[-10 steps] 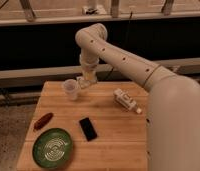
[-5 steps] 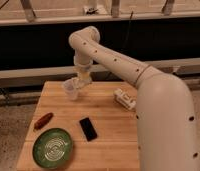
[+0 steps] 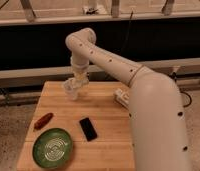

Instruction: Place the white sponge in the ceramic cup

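Observation:
The ceramic cup [image 3: 70, 90] is small and pale, standing near the back left of the wooden table [image 3: 109, 146]. My gripper [image 3: 79, 81] hangs just above the cup's right rim, at the end of the white arm that reaches in from the right. It is shut on the white sponge [image 3: 82, 76], a small pale block that shows between the fingers. The sponge sits above the cup's rim and is partly hidden by the gripper.
A green round plate [image 3: 53, 147] lies at the front left, with a reddish-brown object [image 3: 43, 120] behind it. A black phone [image 3: 88, 128] lies mid-table. A white labelled bottle [image 3: 122, 95] lies at the right, partly behind the arm.
The gripper with the sponge has moved left, from beside the cup to just over its rim. The cup and the other objects have stayed in place.

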Robot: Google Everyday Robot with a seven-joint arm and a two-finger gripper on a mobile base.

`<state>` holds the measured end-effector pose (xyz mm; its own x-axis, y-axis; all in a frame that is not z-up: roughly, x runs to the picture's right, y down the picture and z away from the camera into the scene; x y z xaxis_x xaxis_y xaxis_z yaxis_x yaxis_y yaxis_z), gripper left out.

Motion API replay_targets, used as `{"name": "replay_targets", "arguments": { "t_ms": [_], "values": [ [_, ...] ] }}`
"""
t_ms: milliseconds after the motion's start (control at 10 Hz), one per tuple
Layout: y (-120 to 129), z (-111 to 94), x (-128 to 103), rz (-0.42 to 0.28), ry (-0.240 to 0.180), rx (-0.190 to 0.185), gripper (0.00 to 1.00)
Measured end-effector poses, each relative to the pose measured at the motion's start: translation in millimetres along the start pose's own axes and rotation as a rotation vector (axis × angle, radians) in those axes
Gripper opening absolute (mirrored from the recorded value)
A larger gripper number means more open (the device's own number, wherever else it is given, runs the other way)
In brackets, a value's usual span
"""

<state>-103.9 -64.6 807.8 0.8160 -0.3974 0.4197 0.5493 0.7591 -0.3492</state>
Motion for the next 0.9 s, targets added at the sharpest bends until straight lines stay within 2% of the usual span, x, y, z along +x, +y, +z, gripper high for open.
{"name": "replay_targets", "arguments": {
  "t_ms": [200,500,900],
  "values": [
    [0.3,4.0,7.2,0.0,0.0,0.002,0.0],
    [-11.3,13.5,-1.7,-0.009,-0.014,0.005,0.0],
    [-16.8,21.7,2.3,-0.015,-0.024,0.009,0.0]
  ]
}}
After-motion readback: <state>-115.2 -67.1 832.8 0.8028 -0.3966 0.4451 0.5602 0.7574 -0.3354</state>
